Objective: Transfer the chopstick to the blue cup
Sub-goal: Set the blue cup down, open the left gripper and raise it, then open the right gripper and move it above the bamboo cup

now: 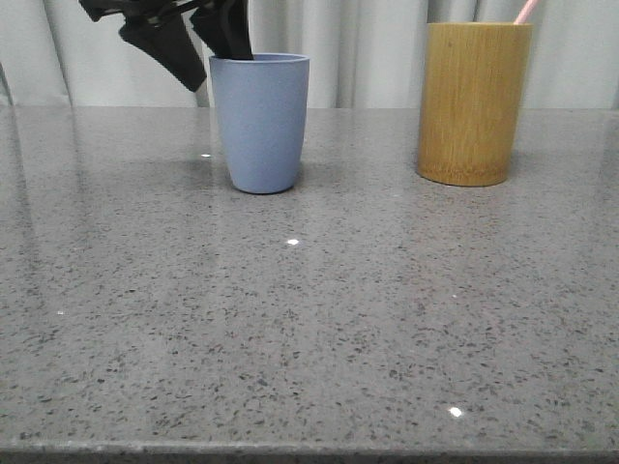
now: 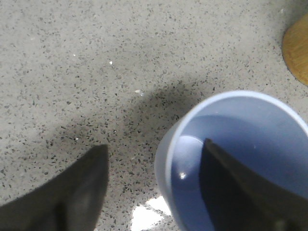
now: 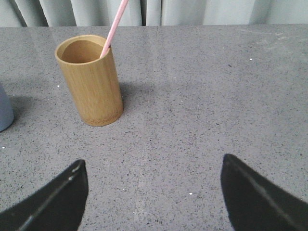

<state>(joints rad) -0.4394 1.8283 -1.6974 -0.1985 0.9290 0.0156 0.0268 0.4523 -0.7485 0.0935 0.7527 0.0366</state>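
Note:
The blue cup [image 1: 261, 121] stands upright at the middle left of the table, and no stick shows inside it in the left wrist view [image 2: 269, 130]. One pale pink chopstick [image 1: 525, 11] leans out of the tan bamboo cup [image 1: 473, 101] to the right; it also shows in the right wrist view [image 3: 114, 29]. My left gripper [image 1: 218, 60] is open and empty over the blue cup's rim, one finger inside the cup and one outside [image 2: 155, 144]. My right gripper [image 3: 152, 161] is open and empty, above the table, apart from the bamboo cup [image 3: 90, 79].
The grey speckled table [image 1: 309, 319] runs from the cups to the front edge. A pale curtain [image 1: 368, 48] hangs behind the table. The bamboo cup's base shows at the edge of the left wrist view [image 2: 297, 48].

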